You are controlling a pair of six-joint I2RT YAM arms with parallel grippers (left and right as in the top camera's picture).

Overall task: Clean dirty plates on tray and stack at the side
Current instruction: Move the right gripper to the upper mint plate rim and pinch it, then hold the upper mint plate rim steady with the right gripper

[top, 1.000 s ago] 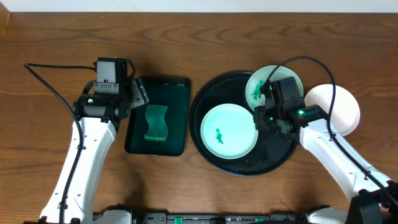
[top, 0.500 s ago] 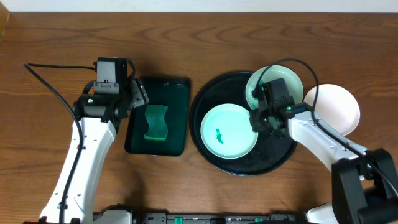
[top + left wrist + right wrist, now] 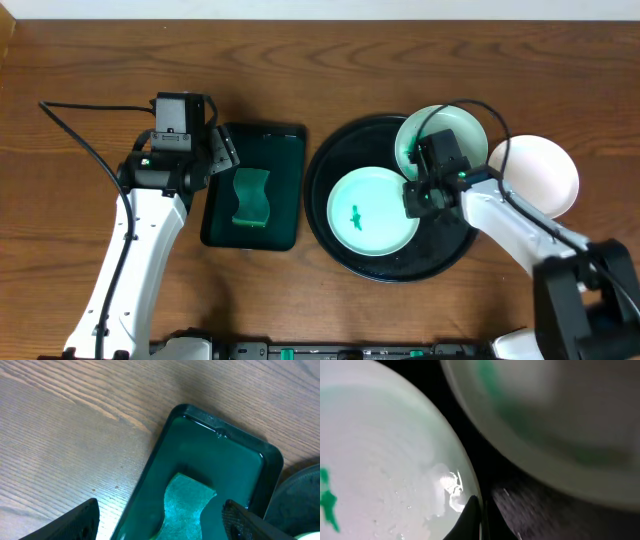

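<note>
The black round tray (image 3: 335, 165) holds a pale mint plate (image 3: 372, 210) with a green smear at its centre. A second plate (image 3: 445, 135) rests on the tray's far right rim. A third, white plate (image 3: 540, 175) lies on the table to the right of the tray. My right gripper (image 3: 418, 195) is shut on the right rim of the centre plate; the right wrist view shows its fingertips (image 3: 481, 515) pinching that rim (image 3: 380, 460) over the tray (image 3: 530, 505). My left gripper (image 3: 222, 150) is open and empty.
A dark green rectangular tray (image 3: 285, 135) with a green sponge (image 3: 250, 197) sits to the left of the black tray. In the left wrist view the open fingers (image 3: 160, 522) hover over this tray (image 3: 225, 450) and the sponge (image 3: 187, 497). A wall edge runs along the far side of the table.
My right gripper moved almost straight down to the centre plate's right rim and closed on it. That plate has shifted slightly right. The left arm has not moved.
</note>
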